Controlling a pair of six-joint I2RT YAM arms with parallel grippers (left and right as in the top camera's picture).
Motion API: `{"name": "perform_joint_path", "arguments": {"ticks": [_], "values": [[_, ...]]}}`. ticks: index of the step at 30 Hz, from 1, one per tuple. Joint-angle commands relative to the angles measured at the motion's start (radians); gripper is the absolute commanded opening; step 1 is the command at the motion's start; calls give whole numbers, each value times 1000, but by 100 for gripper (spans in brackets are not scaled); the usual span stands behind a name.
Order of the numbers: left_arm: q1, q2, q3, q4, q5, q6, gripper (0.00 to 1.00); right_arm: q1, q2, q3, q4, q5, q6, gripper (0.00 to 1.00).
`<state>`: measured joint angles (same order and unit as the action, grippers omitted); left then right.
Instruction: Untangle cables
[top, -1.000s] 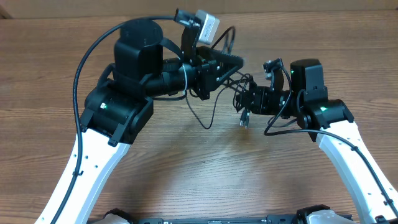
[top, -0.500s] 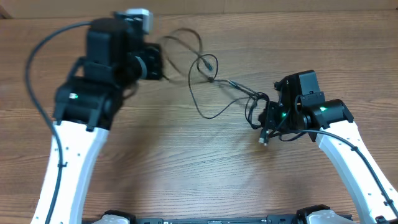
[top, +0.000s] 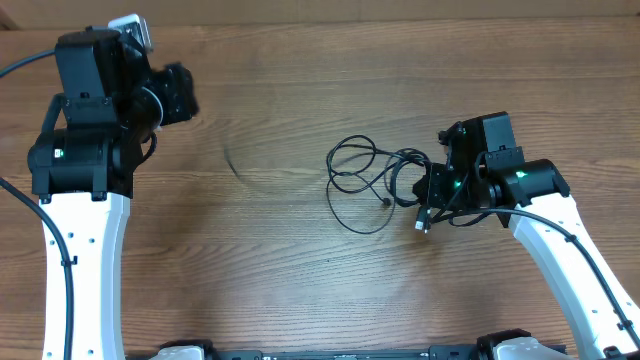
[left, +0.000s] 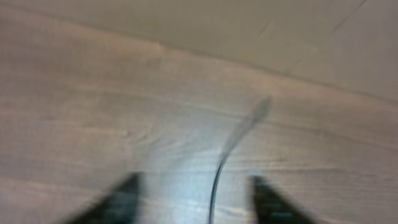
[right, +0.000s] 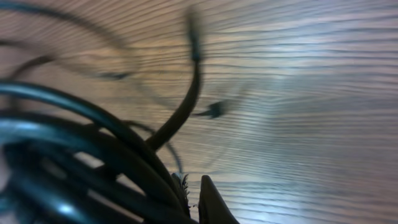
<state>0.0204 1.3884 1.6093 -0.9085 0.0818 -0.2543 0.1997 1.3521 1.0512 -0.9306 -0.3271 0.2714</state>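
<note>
The left gripper hangs at the desk's 10 o'clock, well apart from the tangle. Its wrist view is blurred, but the jaws look released: the fingers stand wide on either side of one thin cord that touches neither.

The cables lie in loose, overlapping loops on the wood, just toward 3 o'clock of centre.

The right gripper sits at the bundle's 3 o'clock edge with its jaws clenched on the cables. It is probably anchoring them so strands can be drawn out. A plug dangles at its 6 o'clock.
</note>
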Motion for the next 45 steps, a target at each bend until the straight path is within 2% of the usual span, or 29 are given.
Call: {"name": "perform_joint_path", "arguments": {"ticks": [1,5,8,14,17,22,28,31,37,42,45], "values": [[-10,3,8,-36,84,11,78,-4,2,16,31,-202,-105,4],[-29,22,7,-63,219,17,75,-3,2,16,59,-342,-151,4],[-59,47,7,-63,378,70,72,-3,2,16,71,-385,-150,4],[-169,115,7,-63,635,205,65,-4,2,16,95,-389,-142,4],[-243,156,7,-63,704,249,64,-4,2,16,96,-389,-142,4],[-366,219,7,-61,705,262,62,-4,2,16,96,-389,-142,4],[-472,270,7,-63,692,278,49,-4,2,16,96,-389,-142,4],[-500,282,7,-72,665,277,44,-4,2,16,95,-389,-142,4],[-543,284,7,-126,521,277,36,-4,2,16,95,-377,-142,4],[-561,284,7,-147,491,277,18,-4,2,16,95,-373,-142,4],[-556,283,8,-148,484,277,15,-4,2,16,90,-373,-142,4]]}}
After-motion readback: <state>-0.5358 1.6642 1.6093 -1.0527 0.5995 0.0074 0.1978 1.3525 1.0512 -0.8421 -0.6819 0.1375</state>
